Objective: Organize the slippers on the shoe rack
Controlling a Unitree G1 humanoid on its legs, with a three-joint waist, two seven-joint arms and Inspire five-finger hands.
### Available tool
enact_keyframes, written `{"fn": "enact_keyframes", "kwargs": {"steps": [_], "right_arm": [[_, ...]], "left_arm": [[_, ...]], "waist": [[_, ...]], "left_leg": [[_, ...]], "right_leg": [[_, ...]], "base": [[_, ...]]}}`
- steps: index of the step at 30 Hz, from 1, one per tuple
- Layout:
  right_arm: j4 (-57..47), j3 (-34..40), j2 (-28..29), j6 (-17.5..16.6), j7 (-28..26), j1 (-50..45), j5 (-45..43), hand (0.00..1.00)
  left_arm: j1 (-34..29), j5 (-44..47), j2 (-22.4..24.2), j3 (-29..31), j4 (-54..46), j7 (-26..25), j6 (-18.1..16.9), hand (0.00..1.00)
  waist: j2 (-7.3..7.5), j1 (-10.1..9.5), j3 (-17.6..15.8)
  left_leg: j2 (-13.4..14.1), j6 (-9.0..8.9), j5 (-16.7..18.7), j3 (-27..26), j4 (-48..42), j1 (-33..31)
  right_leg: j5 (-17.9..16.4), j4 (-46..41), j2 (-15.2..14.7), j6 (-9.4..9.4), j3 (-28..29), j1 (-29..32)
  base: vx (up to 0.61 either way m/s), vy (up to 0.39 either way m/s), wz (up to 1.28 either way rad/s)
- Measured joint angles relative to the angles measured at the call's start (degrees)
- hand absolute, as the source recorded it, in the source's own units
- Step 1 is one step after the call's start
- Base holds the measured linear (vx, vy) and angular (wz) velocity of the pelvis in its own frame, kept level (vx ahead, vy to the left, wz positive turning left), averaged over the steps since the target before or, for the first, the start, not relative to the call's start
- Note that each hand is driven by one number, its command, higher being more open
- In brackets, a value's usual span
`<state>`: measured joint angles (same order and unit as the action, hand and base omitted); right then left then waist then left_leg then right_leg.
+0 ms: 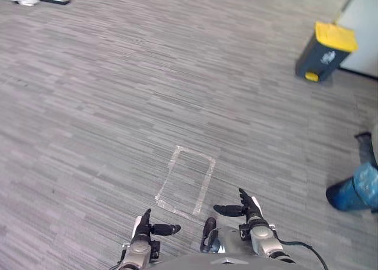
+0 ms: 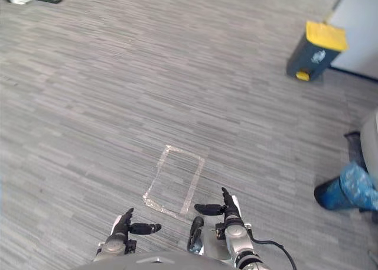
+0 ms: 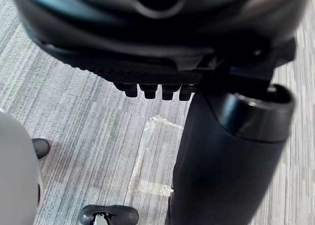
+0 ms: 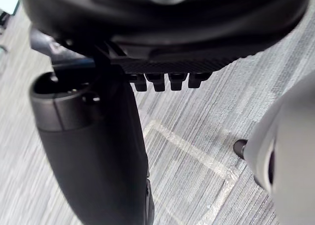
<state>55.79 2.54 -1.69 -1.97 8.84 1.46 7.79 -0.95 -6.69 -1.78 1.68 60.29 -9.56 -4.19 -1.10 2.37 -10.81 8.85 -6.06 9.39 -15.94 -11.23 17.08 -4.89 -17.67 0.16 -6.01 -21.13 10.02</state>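
Observation:
My left hand (image 1: 143, 227) hovers low over the grey carpet at the near edge, fingers straight and thumb out to the side, holding nothing. My right hand (image 1: 253, 210) hovers a little farther forward, also with straight fingers and thumb spread, and it is empty too. In the left wrist view the left hand (image 3: 162, 33) has carpet and strips of clear tape past its fingertips (image 3: 152, 91). The right hand (image 4: 162, 28) in its own wrist view looks the same, with the fingertips (image 4: 170, 81) over carpet.
A rectangle of clear tape (image 1: 186, 179) is stuck to the carpet just ahead of both hands. A dark bin with a yellow lid (image 1: 326, 50) stands far right by a white panel (image 1: 366, 22). A blue bin with a blue bag liner is at the right edge.

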Motion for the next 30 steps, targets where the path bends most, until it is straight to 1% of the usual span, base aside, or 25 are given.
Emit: {"fn": "enact_keyframes", "kwargs": {"steps": [1, 2, 3, 5, 6, 7, 8, 9, 11, 12, 13, 14, 16, 18, 19, 20, 21, 22, 23, 24, 25, 27, 28, 29, 30], "right_arm": [[-0.09, 0.58, -0.09, 0.26, 0.07, -0.83, 0.01, 1.0], [-0.27, 0.52, -0.28, 0.39, 0.09, -1.19, 0.02, 1.0], [-2.0, 0.18, -0.67, 0.72, 0.16, -2.65, -0.06, 1.0], [-2.47, 0.21, -0.47, 0.75, 0.21, -2.96, -0.06, 1.0], [-2.57, 0.26, -0.14, 0.76, 0.21, -3.45, -0.07, 1.0], [-2.54, 0.26, -0.02, 0.77, 0.21, -3.63, -0.07, 1.0], [-2.49, 0.26, 0.16, 0.82, 0.26, -3.64, -0.07, 1.0], [-2.48, 0.25, 0.48, 0.83, 0.25, -3.39, -0.05, 1.0], [-2.19, 0.27, 0.65, 0.85, 0.31, -3.31, -0.04, 1.0], [-2.0, 0.36, 0.41, 0.94, 0.54, -3.47, -0.04, 1.0], [-1.91, 0.51, -0.19, 0.94, 0.66, -3.72, -0.01, 1.0], [-0.36, 0.97, -0.32, 1.15, 0.73, -3.69, -0.02, 1.0], [-0.26, 1.61, 0.77, 1.3, 0.69, -4.3, 0.0, 1.0], [0.77, 2.0, 1.39, 1.37, 0.54, -4.34, 0.0, 1.0], [0.94, 1.98, 1.39, 1.37, 0.47, -4.18, 0.0, 1.0], [1.46, 1.91, 1.37, 1.35, 0.43, -3.35, 0.01, 1.0], [1.51, 1.77, 1.3, 1.33, 0.47, -2.95, 0.02, 1.0], [1.89, 1.26, 1.17, 1.28, 0.46, -2.14, 0.06, 1.0], [2.6, 0.41, 1.21, 1.2, 0.39, -1.41, 0.1, 1.0], [3.09, -0.27, 1.41, 1.13, 0.28, -0.83, 0.13, 1.0], [3.58, -0.59, 1.46, 1.03, 0.17, -0.45, 0.15, 1.0], [4.08, -0.63, 1.46, 1.03, 0.18, 0.1, 0.82, 1.0], [4.76, -0.99, 1.27, 1.01, 0.17, 0.3, 1.35, 1.0], [4.96, -0.97, 0.9, 1.01, 0.17, 0.74, 1.36, 1.0], [5.27, -0.93, 0.3, 0.99, 0.19, 1.36, 1.38, 1.0]], "left_arm": [[0.05, -0.19, 0.62, 1.39, -0.24, 0.17, 0.02, 1.0], [0.04, -0.17, 0.86, 1.94, -0.51, 0.23, 0.05, 1.0], [-0.66, -0.11, 1.37, 3.86, -2.46, 0.04, -0.21, 1.0], [-1.0, -0.07, 1.46, 4.9, -3.72, -0.06, -0.31, 1.0], [-1.12, -0.03, 1.38, 5.98, -4.66, -0.15, -0.33, 1.0], [-1.29, 0.04, 1.28, 6.24, -5.28, -0.29, -0.41, 1.0], [-1.58, 0.35, 1.21, 6.53, -5.9, -0.49, -0.82, 1.0], [-2.22, 1.1, 1.02, 6.66, -6.41, -0.75, -1.3, 1.0], [-2.65, 2.08, 0.85, 6.73, -6.12, -0.92, -1.39, 1.0], [-3.05, 2.63, 0.74, 6.63, -5.88, -1.21, -1.39, 1.0], [-3.21, 2.77, 1.06, 6.41, -5.27, -1.38, -1.43, 1.0], [-2.74, 3.2, 0.62, 6.42, -4.09, -1.22, -1.32, 1.0], [-2.81, 3.2, -0.6, 5.82, -3.68, -1.35, -1.31, 1.0], [-2.64, 3.2, -1.58, 4.61, -2.82, -1.15, -1.24, 1.0], [-2.63, 3.2, -1.76, 4.14, -2.53, -1.15, -1.18, 1.0], [-2.63, 3.72, -1.72, 3.74, -2.45, -1.16, -1.04, 1.0], [-2.59, 3.76, -1.62, 3.7, -2.48, -1.25, -1.05, 1.0], [-2.73, 3.81, -1.74, 3.45, -2.45, -1.27, -1.04, 1.0], [-2.77, 3.78, -2.18, 2.7, -2.25, -1.31, -1.03, 1.0], [-2.56, 3.79, -2.82, 1.64, -1.72, -1.31, -1.02, 1.0], [-2.24, 3.8, -2.96, 1.41, -1.14, -1.2, -1.0, 1.0], [-1.87, 3.82, -2.97, 1.38, -0.48, -1.15, -0.85, 1.0], [-1.67, 3.82, -3.35, 1.32, -0.27, -1.13, -0.73, 1.0], [-1.48, 3.82, -3.15, 1.09, -0.18, -1.09, -0.73, 1.0], [-1.43, 3.75, -2.81, 0.75, -0.09, -0.77, -0.72, 1.0]], "waist": [[0.1, 0.47, -0.26], [0.06, 0.72, -0.29], [0.1, 0.32, -0.34], [-0.38, -0.3, -0.14], [0.5, -0.89, -0.21], [0.69, -1.45, -0.14], [0.66, -2.31, -0.1], [0.57, -2.54, -0.04], [0.73, -2.93, -0.02], [0.37, -3.2, 0.33], [-0.59, -3.11, 0.93], [-0.23, -3.22, 1.6], [1.91, -2.99, 2.87], [3.14, -2.98, 3.53], [3.03, -3.0, 3.45], [2.58, -3.18, 2.61], [2.19, -3.53, 2.22], [1.75, -3.67, 1.93], [1.68, -3.55, 1.93], [1.82, -3.36, 1.91], [1.9, -3.27, 1.85], [1.95, -3.1, 1.79], [2.1, -3.05, 1.8], [1.82, -2.84, 1.54], [0.99, -2.23, 1.03]], "left_leg": [[0.96, -1.13, -0.04, 0.98, -10.04, -2.27], [1.65, -1.89, -0.61, 1.44, -14.78, -3.96], [4.61, -4.72, -0.38, 3.99, -34.9, -12.15], [5.95, -3.33, 3.38, 3.79, -41.78, -16.48], [5.66, -0.47, 6.36, 3.76, -41.39, -19.94], [5.0, 0.95, 7.54, 4.22, -37.65, -21.36], [4.08, 1.67, 8.4, 5.73, -32.4, -22.77], [1.91, 1.47, 8.74, 11.59, -25.02, -24.71], [-0.88, 1.28, 8.57, 20.09, -16.85, -25.59], [-1.88, 1.12, 6.98, 24.69, -11.61, -25.35], [-1.83, 0.34, 2.76, 26.38, -8.39, -25.11], [-2.48, -1.18, -1.5, 24.75, -8.78, -23.81], [-4.45, 0.23, -0.6, 22.09, -7.94, -22.59], [-6.21, 2.5, 1.43, 17.96, -7.8, -20.16], [-6.36, 2.99, 1.86, 16.97, -7.69, -19.39], [-6.32, 3.82, 2.63, 14.06, -6.7, -16.54], [-6.22, 4.05, 2.78, 12.05, -5.71, -14.89], [-6.2, 4.23, 2.71, 9.46, -4.08, -12.95], [-6.25, 4.66, 2.6, 7.14, -2.48, -11.46], [-6.21, 4.86, 2.61, 5.6, -1.43, -10.51], [-5.95, 4.9, 2.59, 4.45, -0.46, -9.81], [-5.54, 4.89, 2.59, 2.85, 0.48, -9.32], [-5.57, 4.78, 2.65, 2.11, 1.1, -9.25], [-5.23, 4.76, 2.65, 2.17, 1.34, -9.13], [-4.88, 4.75, 2.65, 2.22, 1.46, -8.99]], "right_leg": [[-1.38, 1.95, 0.23, 0.6, 0.11, -3.34], [-1.49, 2.66, 0.57, 0.63, 0.57, -4.49], [-1.99, 5.48, 1.95, 0.1, 3.16, -8.31], [-2.7, 5.91, 2.63, -0.26, 5.55, -10.0], [-2.94, 6.79, 2.78, 0.06, 8.6, -12.05], [-3.17, 7.1, 2.71, 0.46, 11.02, -12.98], [-3.51, 7.04, 2.68, 0.85, 13.98, -13.44], [-3.97, 6.79, 2.54, 1.58, 17.87, -13.58], [-4.64, 5.86, 2.06, 3.3, 22.46, -13.59], [-5.74, 4.47, 1.81, 4.82, 25.03, -13.46], [-6.61, 3.65, 2.07, 6.17, 26.55, -13.37], [-7.91, 2.53, 1.14, 8.18, 28.46, -13.68], [-8.45, 2.04, -1.59, 9.44, 28.68, -13.28], [-8.82, 0.8, -4.07, 10.49, 30.8, -13.29], [-8.79, 0.02, -4.38, 10.78, 31.06, -13.22], [-8.46, -2.79, -4.89, 11.7, 30.52, -12.52], [-8.1, -5.23, -5.42, 12.33, 29.21, -11.71], [-7.75, -8.77, -6.42, 12.91, 25.77, -9.68], [-7.8, -12.06, -8.08, 12.89, 20.02, -7.28], [-8.5, -13.13, -9.36, 11.88, 13.92, -6.28], [-8.8, -12.28, -9.65, 11.33, 9.44, -6.1], [-8.57, -8.83, -9.59, 10.72, 3.14, -6.03], [-8.65, -6.04, -9.14, 8.93, 0.64, -6.5], [-8.36, -5.4, -8.37, 8.38, 1.11, -6.82], [-8.12, -4.5, -7.59, 7.97, 1.22, -7.17]], "base": [[0.28, -0.105, -0.43], [0.36, -0.072, -0.63], [0.24, 0.035, -0.63], [0.25, 0.07, -0.88], [0.23, 0.101, -1.14], [0.23, 0.116, -1.44], [0.23, 0.166, -1.58], [0.3, 0.271, -1.65], [0.3, 0.287, -1.41], [0.34, 0.338, -1.17], [0.41, 0.4, -1.23], [0.27, 0.27, -0.88], [0.25, 0.252, -0.57], [0.26, 0.317, -0.66], [0.18, 0.277, -1.0], [0.15, 0.286, -0.97], [0.11, 0.226, -1.24], [0.09, 0.19, -1.18], [0.07, 0.099, -1.12], [0.11, 0.093, -0.91], [0.09, 0.015, -0.63], [0.1, -0.08, -0.52], [0.12, -0.106, -0.51], [0.12, -0.095, -0.42], [0.09, -0.06, -0.19]]}}
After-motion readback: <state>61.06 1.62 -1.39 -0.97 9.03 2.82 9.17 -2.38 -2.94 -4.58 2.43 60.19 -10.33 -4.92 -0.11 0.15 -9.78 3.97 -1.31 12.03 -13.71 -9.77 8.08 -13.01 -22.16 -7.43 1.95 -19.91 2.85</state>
